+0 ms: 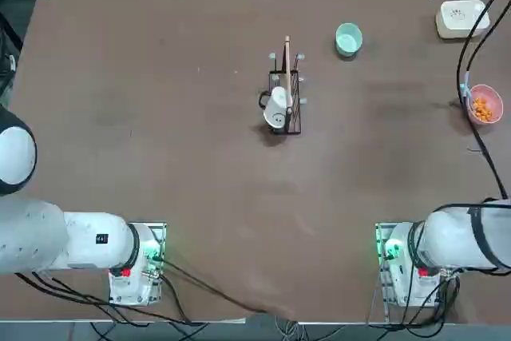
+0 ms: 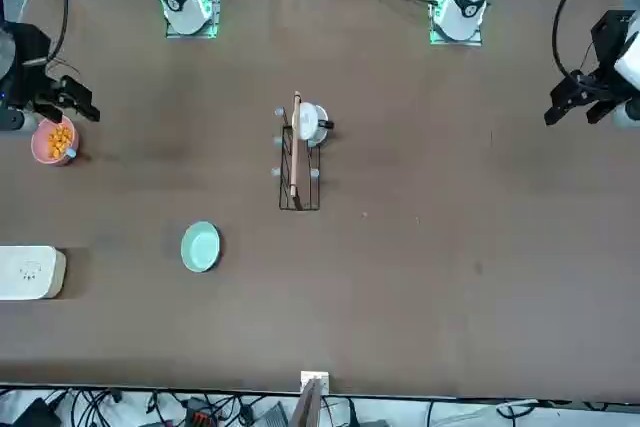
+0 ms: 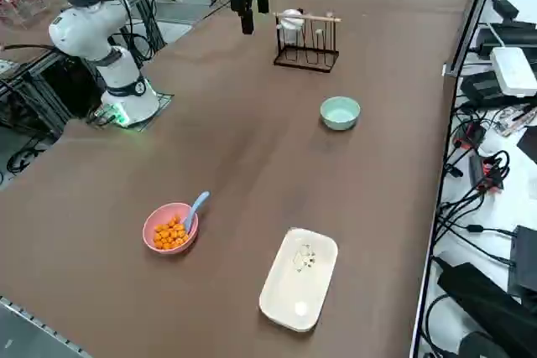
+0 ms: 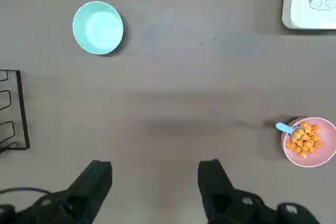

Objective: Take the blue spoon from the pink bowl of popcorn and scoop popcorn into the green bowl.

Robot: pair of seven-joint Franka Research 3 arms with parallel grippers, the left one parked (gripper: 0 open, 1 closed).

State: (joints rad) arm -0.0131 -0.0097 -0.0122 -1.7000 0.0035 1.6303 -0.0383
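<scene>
Pincer open, empty, high above bare table. Pink bowl off to one side of it, holding popcorn and spoon, handle over rim. Green bowl well apart, farther ahead, empty. White box beyond pink bowl.

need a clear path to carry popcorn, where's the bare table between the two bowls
The table between the pink bowl and the green bowl is bare. The white box borders it on one side, the black wire rack on another. The right gripper hangs open above it.
</scene>
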